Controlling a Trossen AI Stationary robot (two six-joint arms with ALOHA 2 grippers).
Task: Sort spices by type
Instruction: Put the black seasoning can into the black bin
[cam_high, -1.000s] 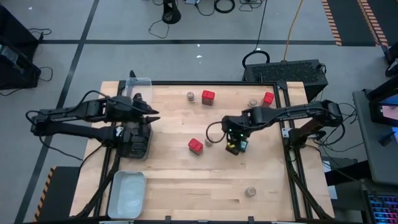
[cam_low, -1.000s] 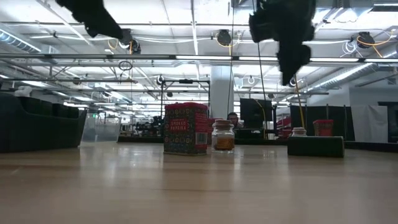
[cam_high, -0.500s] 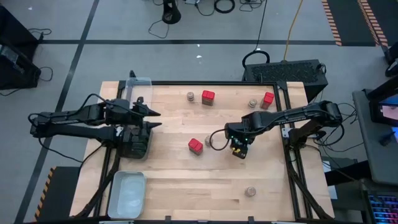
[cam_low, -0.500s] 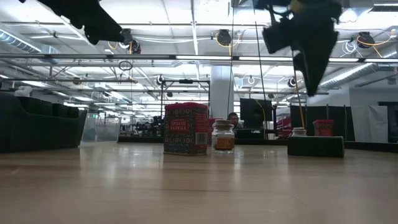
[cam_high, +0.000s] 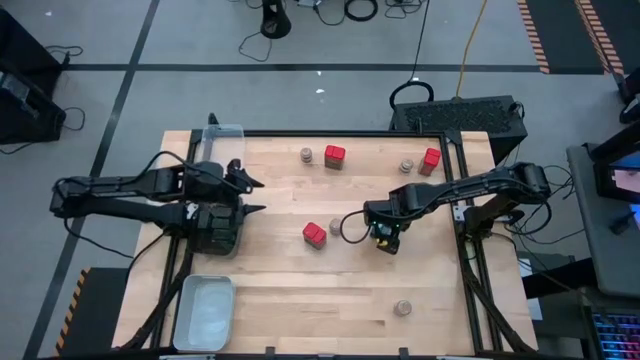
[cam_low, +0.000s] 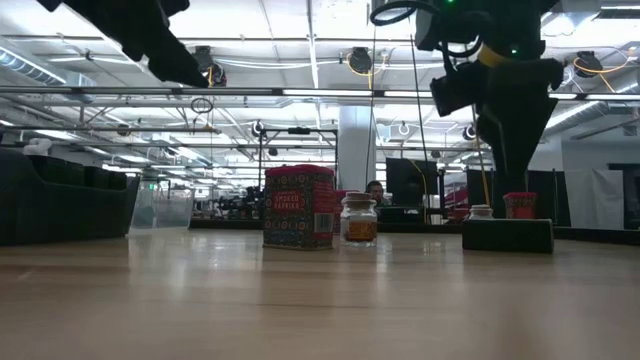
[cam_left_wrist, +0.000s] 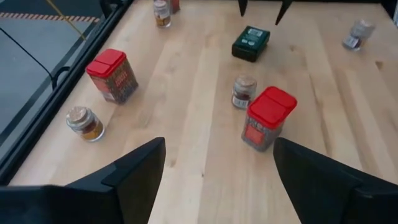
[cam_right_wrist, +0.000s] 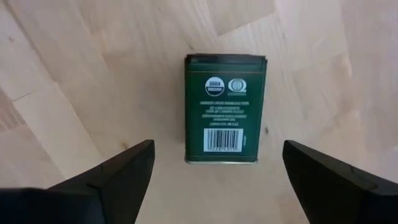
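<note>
A dark green tin lies flat on the table, label side up. My right gripper hangs open just above it, one finger on either side, touching nothing; the low view shows the tin under the gripper. A red tin and a tan-lidded jar stand left of it. Two more red tins and two jars stand near the far edge. Another jar stands near the front edge. My left gripper is open at the table's left, holding nothing.
A dark tray holding dark tins sits under the left arm. A clear tray stands at the far left corner and a pale tray at the near left corner. Bare wood lies between the centre tins and the front edge.
My right gripper has come down toward the flat dark green tin and shifted a little toward the table's right and near edges; the tin has stayed put. My left gripper has opened its fingers beside the dark tray.
</note>
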